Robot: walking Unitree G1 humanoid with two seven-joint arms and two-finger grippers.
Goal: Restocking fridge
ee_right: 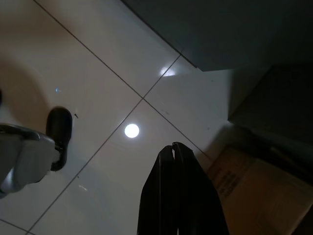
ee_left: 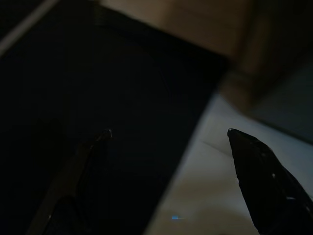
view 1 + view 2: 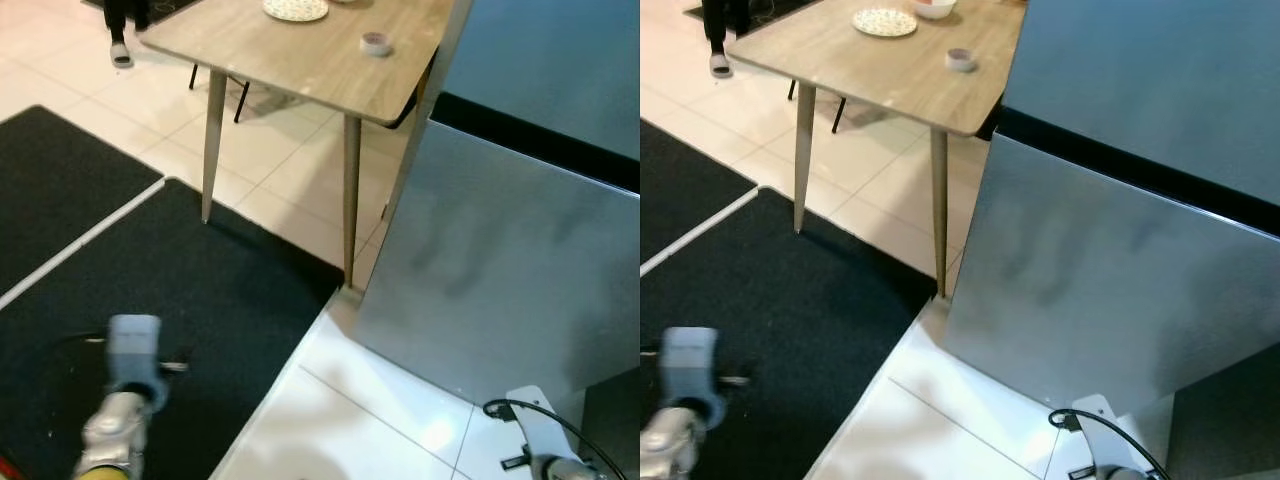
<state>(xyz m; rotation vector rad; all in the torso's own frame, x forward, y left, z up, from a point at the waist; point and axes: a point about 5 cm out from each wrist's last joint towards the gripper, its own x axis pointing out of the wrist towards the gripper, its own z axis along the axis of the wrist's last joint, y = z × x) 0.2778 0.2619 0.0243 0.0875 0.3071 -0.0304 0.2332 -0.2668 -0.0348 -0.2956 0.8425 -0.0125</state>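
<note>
Facing a closed fridge (image 3: 520, 260) on the right of the scene, grey brushed-metal doors split by a dark seam between upper and lower compartments, standing on pale glossy floor tiles (image 3: 330, 420). To its left and farther off, a wooden desk (image 3: 300, 50) carrying a patterned plate (image 3: 295, 9) and a small roll of tape (image 3: 376, 43); beneath and nearer, a black mat (image 3: 190, 300) with a white stripe. At the far left, a person's shoe (image 3: 120, 52). Low at the near left, left gripper (image 2: 168, 132) hanging over the mat edge, jaws spread well apart and empty. Low at the near right, right gripper (image 1: 173, 147) hanging over the tiles, jaws pressed together on nothing, close to a cardboard box (image 1: 254, 191) beside the fridge foot. No goods for restocking to be made out. Likely first step: opening a door. Door probably heavy, rigid, held by a magnetic seal, its metal face smooth and slippery, with no handle visible; best purchase probably at the door's edge or in the dark seam, pulling steadily rather than pinching the flat face.
</note>
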